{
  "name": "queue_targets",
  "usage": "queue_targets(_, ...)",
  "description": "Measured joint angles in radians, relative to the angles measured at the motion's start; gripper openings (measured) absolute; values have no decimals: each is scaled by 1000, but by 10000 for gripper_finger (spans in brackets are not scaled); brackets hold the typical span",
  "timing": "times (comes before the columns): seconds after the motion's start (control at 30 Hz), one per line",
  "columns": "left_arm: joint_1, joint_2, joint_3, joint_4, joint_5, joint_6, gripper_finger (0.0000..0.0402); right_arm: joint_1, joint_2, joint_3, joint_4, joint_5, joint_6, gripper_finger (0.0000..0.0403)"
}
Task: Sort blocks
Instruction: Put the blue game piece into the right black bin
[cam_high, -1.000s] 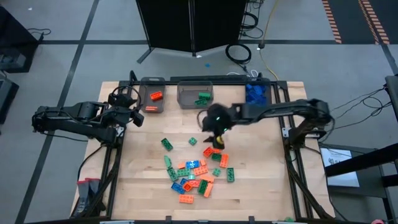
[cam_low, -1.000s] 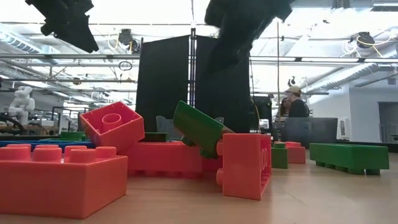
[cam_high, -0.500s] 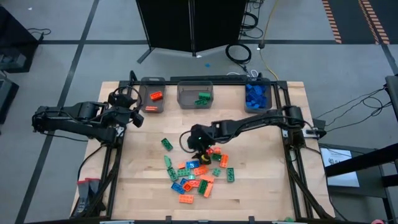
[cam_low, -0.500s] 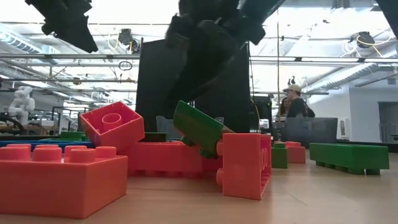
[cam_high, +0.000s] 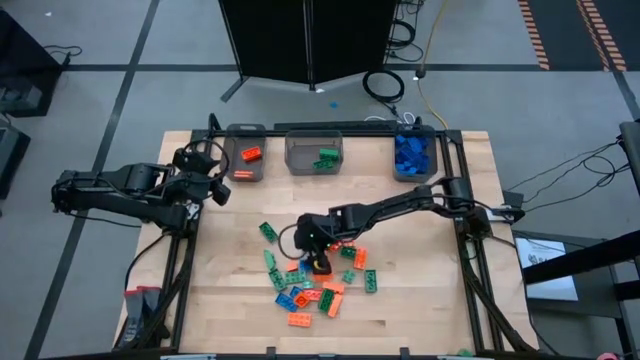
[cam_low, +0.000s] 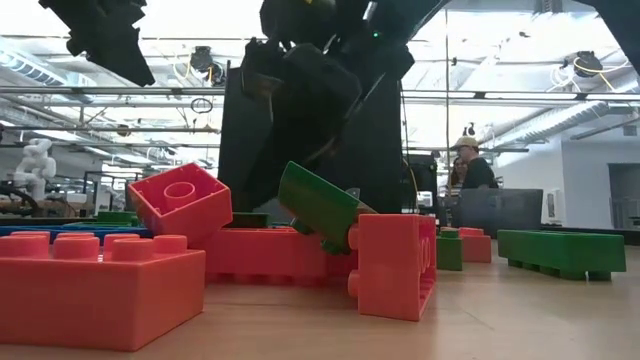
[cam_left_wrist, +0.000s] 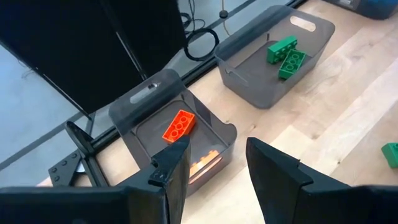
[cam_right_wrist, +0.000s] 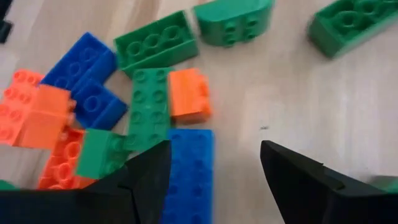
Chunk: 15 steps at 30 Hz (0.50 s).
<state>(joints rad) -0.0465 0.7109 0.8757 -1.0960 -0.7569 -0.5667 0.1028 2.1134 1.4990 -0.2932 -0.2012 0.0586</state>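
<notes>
Woodgrain tabletop (cam_high: 420, 300) under me, grey floor around, a person (cam_low: 470, 170) beyond. Three bins (cam_high: 314, 152) line the far edge. My right gripper (cam_high: 318, 252) hangs open over the blocks (cam_high: 318, 285) (mid-table heap); my left gripper (cam_high: 212, 186), open too, waits near the orange-holding bin.

place: robotics lab | evidence: exposed ceiling pipes (cam_low: 560, 115), taped concrete floor (cam_high: 120, 80), black partition panels (cam_high: 305, 40), white robot (cam_low: 37, 160) behind
</notes>
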Motion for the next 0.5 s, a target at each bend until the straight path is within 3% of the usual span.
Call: queue_targets(0.5, 0, 0, 0, 1, 1, 5, 160, 36, 17, 0, -27, 99, 41, 242)
